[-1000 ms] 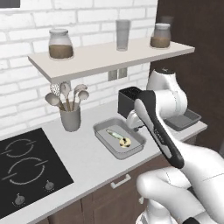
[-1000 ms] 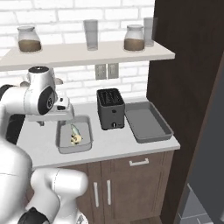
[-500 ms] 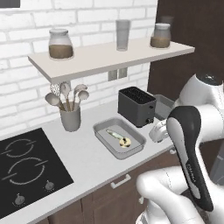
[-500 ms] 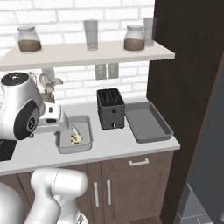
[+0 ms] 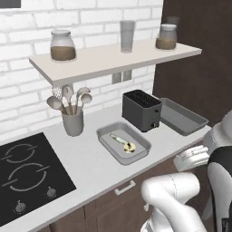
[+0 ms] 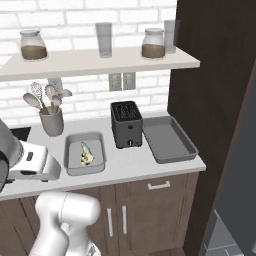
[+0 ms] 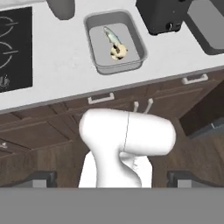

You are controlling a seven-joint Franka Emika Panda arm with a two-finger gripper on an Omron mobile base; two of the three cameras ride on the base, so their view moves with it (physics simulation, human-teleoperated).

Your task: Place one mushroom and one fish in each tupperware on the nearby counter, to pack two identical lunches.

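A: What changed in the last sec?

B: Arm pulled back off the left tupperware (image 5: pixel 102 136). A sec ago the hand was right over it; now it had swung low to the near side, in front of the cabinets. Claw (image 7: pixel 113 178) was released, tips spread wide, nothing between them.

A: Contents?

B: One fish (image 5: pixel 117 138) and one mushroom (image 5: pixel 129 147) lay in that tray, touching or nearly so, fish at 11 o'clock of the mushroom in the left base view. Hand view showed the same pair.

A: So lunch 1 done?

B: Looked so, my read. Right tupperware (image 6: pixel 167 140) had nothing in it. In the right base view it sat at 3 o'clock of the toaster (image 6: pixel 126 124), filled tray at 9 o'clock, both on the counter (image 5: pixel 86 167).

A: 2nd fish + mushroom?

B: Couldn't find them in any view. Guess: they're off-cam, and the retreat was the arm heading to fetch. Roughly half the task left.

A: Any labels or text?

B: None readable. Two brown-filled jars (image 6: pixel 34 46) and a glass (image 6: pixel 104 39) on the shelf had no labels. Toaster showed no brand. Hob (image 5: pixel 27 174) had ring marks and knobs only.
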